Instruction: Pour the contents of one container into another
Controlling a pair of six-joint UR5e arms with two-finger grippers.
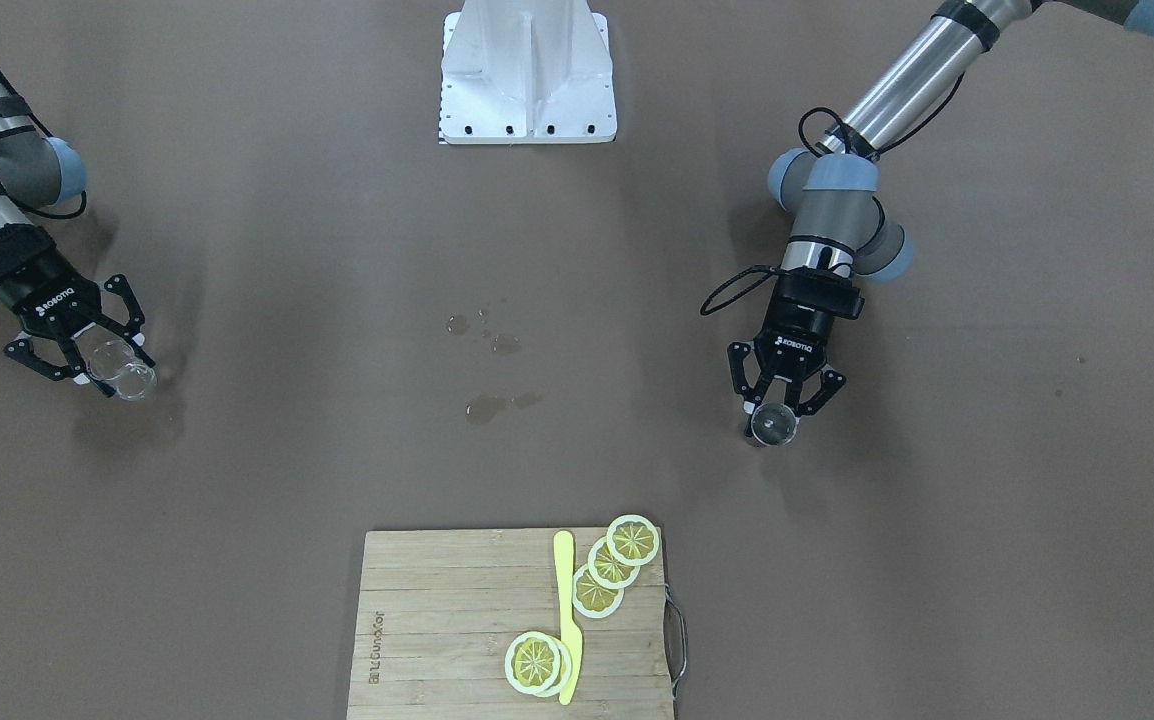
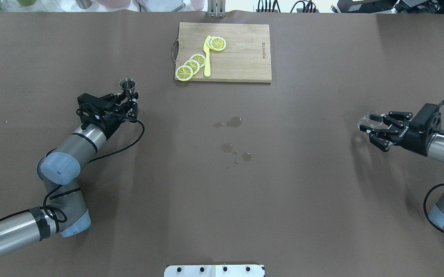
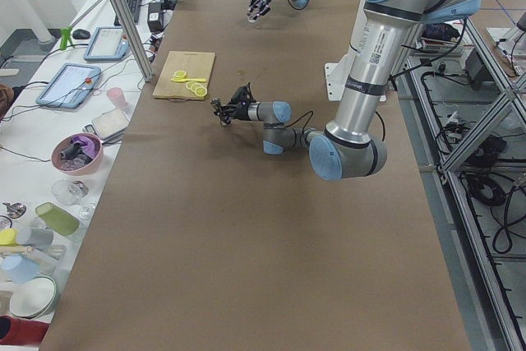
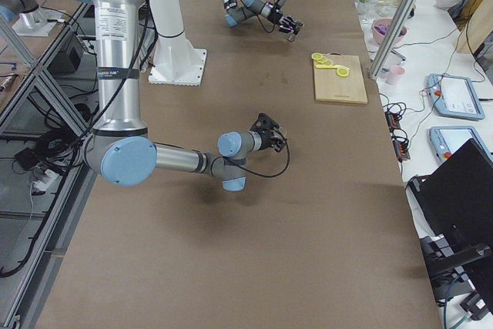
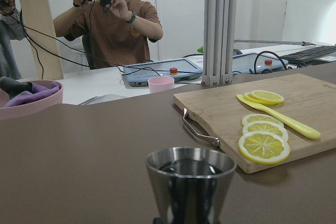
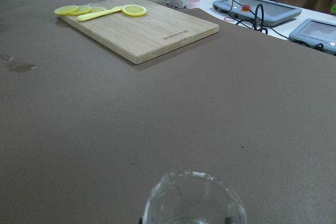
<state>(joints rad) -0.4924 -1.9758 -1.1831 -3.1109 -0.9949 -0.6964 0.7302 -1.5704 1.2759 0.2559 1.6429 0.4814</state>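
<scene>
At table: left fingers clamp one jigger, right fingers one glass.

Silver jigger, clear glass, yel. knife.

Only thing I can read for sure is "ROBOTIQ", white lettering on the black body of both the left gripper and the right gripper. The cutting board at the far edge has a burnt-in brand mark near one short side, too small to make out.

Robotics lab: teach pendants, aluminium frame post, person holding controller.
</scene>
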